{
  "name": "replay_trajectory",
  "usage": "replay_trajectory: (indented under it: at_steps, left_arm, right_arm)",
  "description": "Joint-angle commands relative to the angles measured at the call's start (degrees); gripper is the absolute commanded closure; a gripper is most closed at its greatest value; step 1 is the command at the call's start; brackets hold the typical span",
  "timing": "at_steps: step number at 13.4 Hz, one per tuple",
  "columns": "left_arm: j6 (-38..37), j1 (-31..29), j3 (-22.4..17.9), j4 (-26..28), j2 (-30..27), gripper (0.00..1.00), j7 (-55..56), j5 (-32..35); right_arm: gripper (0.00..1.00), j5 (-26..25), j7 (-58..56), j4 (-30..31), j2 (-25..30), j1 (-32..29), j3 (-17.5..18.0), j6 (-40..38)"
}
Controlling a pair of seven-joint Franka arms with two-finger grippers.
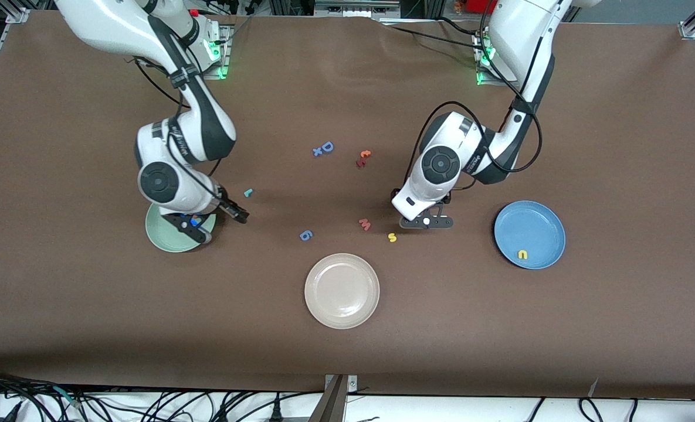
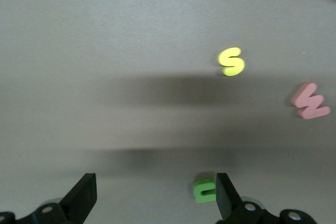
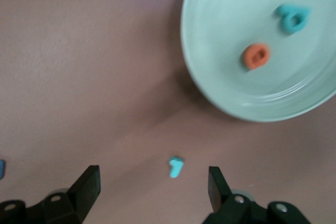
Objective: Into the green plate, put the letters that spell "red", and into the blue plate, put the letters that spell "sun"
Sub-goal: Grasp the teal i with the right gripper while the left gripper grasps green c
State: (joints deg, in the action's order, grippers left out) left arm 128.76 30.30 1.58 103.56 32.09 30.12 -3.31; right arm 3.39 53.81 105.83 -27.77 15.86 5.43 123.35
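Landmark: beige-white plate [image 1: 342, 291], nearest the front camera, mid-table.

- Green plate [image 1: 165, 239] sits toward the right arm's end from the beige-white plate, slightly farther from the camera. Right wrist view shows the teal "d" [image 3: 293, 17] and orange "e" [image 3: 256, 56] lying in it, near each other, not touching.
- Teal "r" [image 1: 248, 192] is on the table, farther from the camera than the beige-white plate, toward the right arm's end, just outside the green plate.
- Right gripper [image 1: 230, 214] hangs over the table at the green plate's edge. Fingers spread wide, nothing between them; the "r" shows on the table below the gap in the wrist view.
- Blue plate [image 1: 529, 234] sits toward the left arm's end from the beige-white plate. Yellow "u" [image 1: 522, 254] lies in it, near the rim closest to the camera.
- Yellow "s" [image 1: 392, 237] is on the table just farther from the camera than the beige-white plate, toward the left arm's end.
- Green "n" [image 2: 205, 190] shows only in the left wrist view, on the table right beside one finger.
- Left gripper [image 1: 426, 223] is low over the table next to the "s". Fingers fully apart, holding nothing.
- Pink "w" [image 1: 365, 224] lies close to the "s". Blue "6" [image 1: 305, 235], blue "D" [image 1: 324, 149] and the orange/red letter pair [image 1: 363, 159] are all farther from the camera than the beige-white plate.
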Motion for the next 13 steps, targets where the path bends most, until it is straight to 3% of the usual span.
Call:
replay_trajectory:
  at_steps: [1, 8, 9, 10, 13]
  left_arm:
    - [6.75, 0.81, 0.17, 6.38, -2.38, 0.00, 0.73, -0.91]
    - [11.08, 4.32, 0.17, 9.64, -2.21, 0.00, 6.16, -0.91]
    - [11.60, 4.77, 0.17, 9.65, -2.21, 0.00, 7.22, -0.91]
    - [13.35, 5.20, 0.17, 10.43, -2.12, 0.00, 7.84, -0.91]
    - [18.28, 5.74, 0.17, 13.42, -1.94, 0.00, 8.29, -0.91]
  right_arm:
    - [0.11, 0.66, 2.17, 6.37, -0.18, -0.74, 1.51, 8.80]
    - [0.12, 0.66, 4.37, 14.13, -0.01, -0.74, 3.01, 15.43]
    - [0.17, 0.66, 4.55, 14.14, -0.01, -0.74, 3.01, 15.34]
    - [0.33, 0.66, 4.55, 14.14, -0.01, -0.74, 3.01, 15.17]
    - [0.51, 0.66, 4.29, 14.14, -0.01, -0.74, 2.92, 15.34]
